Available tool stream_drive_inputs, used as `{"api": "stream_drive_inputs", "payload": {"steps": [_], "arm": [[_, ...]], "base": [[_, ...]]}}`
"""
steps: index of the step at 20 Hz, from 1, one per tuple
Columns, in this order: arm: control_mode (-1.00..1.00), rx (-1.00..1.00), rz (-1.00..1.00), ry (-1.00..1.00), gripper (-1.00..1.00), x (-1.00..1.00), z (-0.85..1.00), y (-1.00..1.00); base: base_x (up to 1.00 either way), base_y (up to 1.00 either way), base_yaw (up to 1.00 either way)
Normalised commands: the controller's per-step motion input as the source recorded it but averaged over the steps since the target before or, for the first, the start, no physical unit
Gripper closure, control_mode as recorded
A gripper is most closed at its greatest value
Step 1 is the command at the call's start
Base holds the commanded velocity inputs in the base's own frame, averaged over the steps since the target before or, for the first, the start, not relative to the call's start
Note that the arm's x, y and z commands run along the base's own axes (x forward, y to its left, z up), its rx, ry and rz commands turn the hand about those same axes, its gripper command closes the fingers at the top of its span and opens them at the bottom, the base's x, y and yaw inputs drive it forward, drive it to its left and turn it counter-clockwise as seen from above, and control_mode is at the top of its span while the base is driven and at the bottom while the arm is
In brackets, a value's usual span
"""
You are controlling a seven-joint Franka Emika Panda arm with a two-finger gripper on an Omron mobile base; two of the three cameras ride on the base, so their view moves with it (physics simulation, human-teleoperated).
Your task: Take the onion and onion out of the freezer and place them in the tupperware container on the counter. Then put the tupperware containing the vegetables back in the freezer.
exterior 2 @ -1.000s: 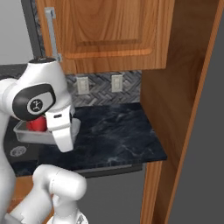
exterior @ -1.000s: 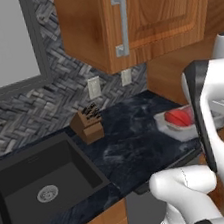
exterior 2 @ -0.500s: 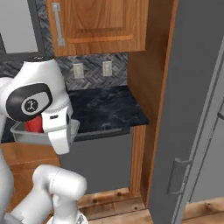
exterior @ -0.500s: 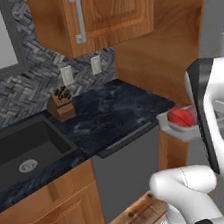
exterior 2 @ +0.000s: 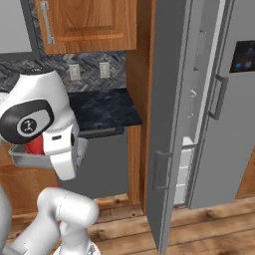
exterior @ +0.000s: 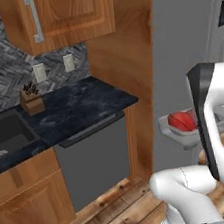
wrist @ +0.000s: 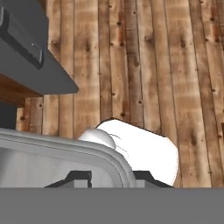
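The tupperware container (exterior: 180, 133), an onion (exterior: 181, 121) inside, has left the counter (exterior: 78, 108) and hangs above the floor.

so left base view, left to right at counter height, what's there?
sink → knife block → counter → wooden side panel → tupperware container with a red onion in it, carried off the counter

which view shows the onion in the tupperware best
The left base view: a red onion sits plainly in the pale tupperware container, beside the arm. The right base view gives a red sliver behind the arm. The hand view catches the container's rim, no onion.
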Motion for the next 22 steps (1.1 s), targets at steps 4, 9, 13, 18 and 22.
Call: {"api": "stream_drive_inputs", "payload": {"steps": [4, 9, 13, 18, 22], "arm": [[1.0, 0.0, 0.0, 0.0, 1.0, 0.0, 0.0, 0.0], [1.0, 0.0, 0.0, 0.0, 1.0, 0.0, 0.0, 0.0], [1.0, 0.0, 0.0, 0.0, 1.0, 0.0, 0.0, 0.0], [1.0, 0.0, 0.0, 0.0, 1.0, 0.0, 0.0, 0.0], [1.0, 0.0, 0.0, 0.0, 1.0, 0.0, 0.0, 0.0]], "base": [[0.02, -1.0, 0.11], [0.03, -1.0, 0.1], [0.0, -1.0, 0.11], [0.0, -0.91, 0.11], [0.23, -0.63, 0.19]]}}
